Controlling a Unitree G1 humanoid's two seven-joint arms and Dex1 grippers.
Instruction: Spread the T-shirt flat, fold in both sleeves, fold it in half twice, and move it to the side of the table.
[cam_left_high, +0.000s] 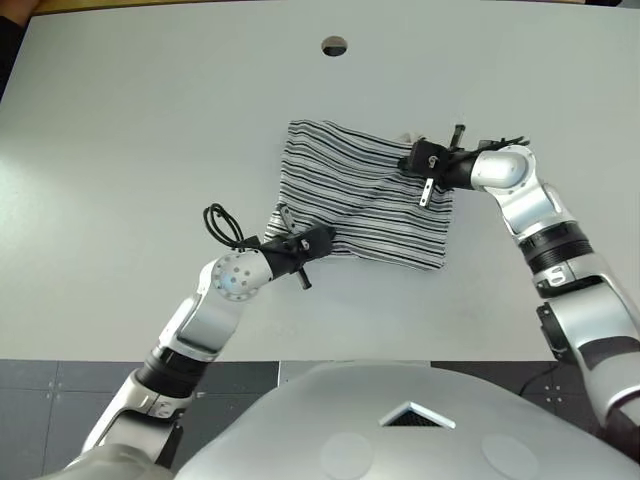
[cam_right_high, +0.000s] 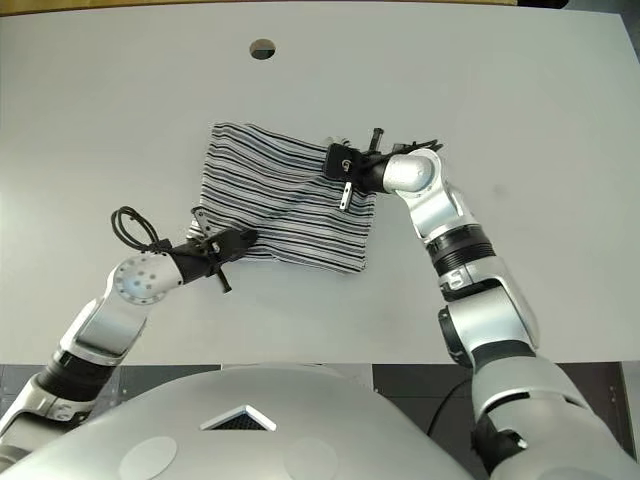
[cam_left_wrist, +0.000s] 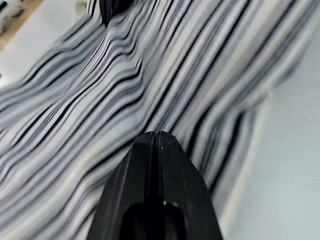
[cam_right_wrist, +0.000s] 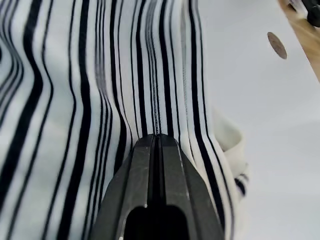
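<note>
- As seen from the head, white table (cam_left_high: 120, 150), round hole (cam_left_high: 334, 45) at 12 o'clock.
- Striped T-shirt (cam_left_high: 350, 190) mid-table, rumpled, creased taut diagonally.
- At its 7 o'clock corner left gripper (cam_left_wrist: 159, 134), at 2 o'clock right gripper (cam_right_wrist: 157, 136); wrist close-ups: jaws pinched closed on cloth.

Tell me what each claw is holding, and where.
Both pinch the striped T-shirt: left claw at its near left edge, right claw at its far right edge.

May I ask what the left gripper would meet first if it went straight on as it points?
Most likely the T-shirt itself: the left gripper is shut on its near edge, striped cloth directly ahead.
</note>
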